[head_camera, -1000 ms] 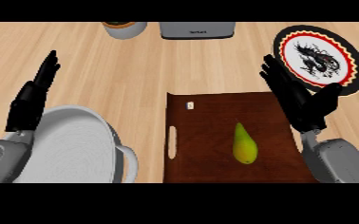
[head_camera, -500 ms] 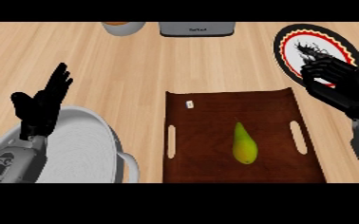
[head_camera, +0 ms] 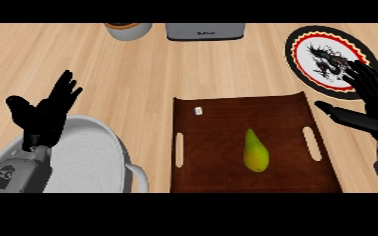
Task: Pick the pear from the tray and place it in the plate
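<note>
The pear (head_camera: 255,150) lies untouched on the dark brown tray (head_camera: 221,180), stem toward 12 o'clock, a small white label (head_camera: 198,111) at the tray's 11 o'clock corner. The dragon-printed plate (head_camera: 325,60) sits on the wooden surface (head_camera: 148,75) at 2 o'clock. The right hand (head_camera: 359,100) overlaps the plate's lower rim, fingers held together and holding nothing. The left hand (head_camera: 46,112) rests at 9 o'clock, fingers straight. The lettering on the grey appliance (head_camera: 205,31) at 12 o'clock is unreadable.

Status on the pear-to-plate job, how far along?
Nothing is done: the pear lies on the brown tray, untouched. The right hand is open at the view's right edge, between the tray and the plate, holding nothing. The left hand rests open at the left, above a grey pot. Grasp, lift and placing are all left.
</note>
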Robot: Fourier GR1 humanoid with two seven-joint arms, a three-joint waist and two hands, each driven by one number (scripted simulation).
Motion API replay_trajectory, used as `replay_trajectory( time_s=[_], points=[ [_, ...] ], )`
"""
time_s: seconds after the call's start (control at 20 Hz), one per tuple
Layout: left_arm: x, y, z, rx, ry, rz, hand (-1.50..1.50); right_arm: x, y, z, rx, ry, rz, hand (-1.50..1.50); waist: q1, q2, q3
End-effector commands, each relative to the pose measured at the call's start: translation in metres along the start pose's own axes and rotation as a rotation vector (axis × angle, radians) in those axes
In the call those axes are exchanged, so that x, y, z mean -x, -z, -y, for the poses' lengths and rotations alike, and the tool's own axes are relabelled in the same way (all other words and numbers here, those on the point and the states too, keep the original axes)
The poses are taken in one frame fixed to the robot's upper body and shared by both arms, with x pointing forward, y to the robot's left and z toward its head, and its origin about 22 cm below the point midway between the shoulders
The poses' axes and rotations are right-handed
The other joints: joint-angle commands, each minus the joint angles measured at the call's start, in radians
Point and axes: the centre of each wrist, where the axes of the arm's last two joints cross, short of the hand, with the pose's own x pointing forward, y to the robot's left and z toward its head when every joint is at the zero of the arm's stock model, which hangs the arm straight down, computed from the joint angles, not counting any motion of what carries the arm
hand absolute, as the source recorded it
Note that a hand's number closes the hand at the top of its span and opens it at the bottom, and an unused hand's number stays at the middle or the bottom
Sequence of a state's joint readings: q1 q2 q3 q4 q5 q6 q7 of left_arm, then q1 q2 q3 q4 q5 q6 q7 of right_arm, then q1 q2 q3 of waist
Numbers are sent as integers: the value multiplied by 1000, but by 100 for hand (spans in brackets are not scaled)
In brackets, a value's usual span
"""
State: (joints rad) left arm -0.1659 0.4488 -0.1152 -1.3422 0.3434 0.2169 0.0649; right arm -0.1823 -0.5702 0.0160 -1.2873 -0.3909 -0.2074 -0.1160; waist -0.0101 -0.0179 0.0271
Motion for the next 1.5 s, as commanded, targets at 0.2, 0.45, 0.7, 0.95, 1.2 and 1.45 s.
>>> replay_trajectory(
  time_s=[0.2,0.45,0.7,0.95,1.2,1.45],
  points=[
    [45,-31,58,166,-102,-201,0,-11,-8,25,-337,-314,-146,-150,11,21,-31],
    [37,-24,48,149,-81,-208,0,-43,-2,13,-508,-436,-182,-150,5,16,-31],
    [42,-32,58,157,-100,-210,0,-55,-4,-14,-553,-501,-228,-150,15,15,-30],
    [50,-35,71,178,-100,-206,0,-62,-5,-43,-584,-535,-259,-150,15,21,-31],
    [44,-38,61,162,-99,-220,0,-52,-15,-57,-584,-590,-323,-150,17,16,-29],
    [43,-34,65,153,-82,-211,0,-55,-24,-93,-666,-570,-370,-150,19,20,-29]
  ],
)
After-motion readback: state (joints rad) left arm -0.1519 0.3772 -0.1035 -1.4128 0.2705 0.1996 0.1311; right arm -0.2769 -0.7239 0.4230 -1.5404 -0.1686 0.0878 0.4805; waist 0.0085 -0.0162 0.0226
